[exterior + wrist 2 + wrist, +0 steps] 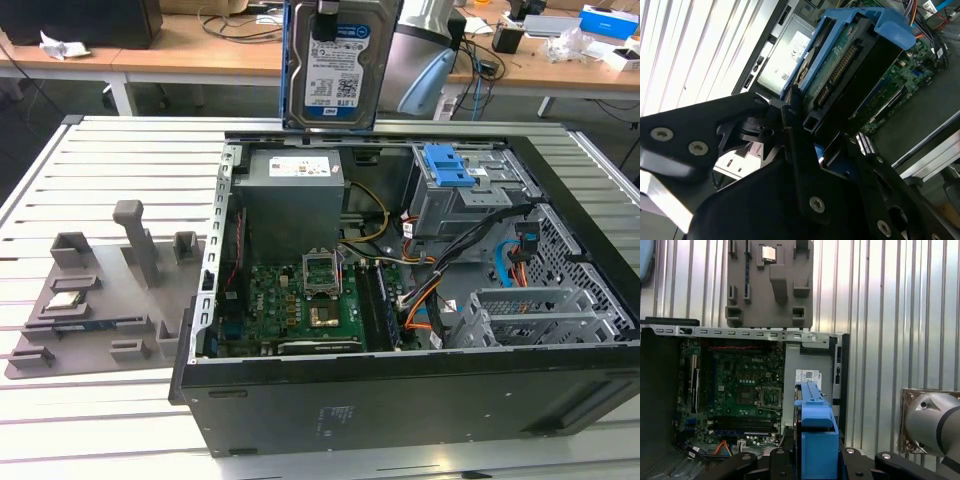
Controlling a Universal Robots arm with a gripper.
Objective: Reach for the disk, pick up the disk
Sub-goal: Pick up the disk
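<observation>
pinched the disk [335, 85] between gripper [326, 28] fingers, hung upright at twelve o'clock above the open case [400, 410]; judged wise to grip squarely on the blue bracket [815, 440], avoiding tilt.

slatted table [120, 160], seemingly wooden desks [180, 60] behind
</observation>
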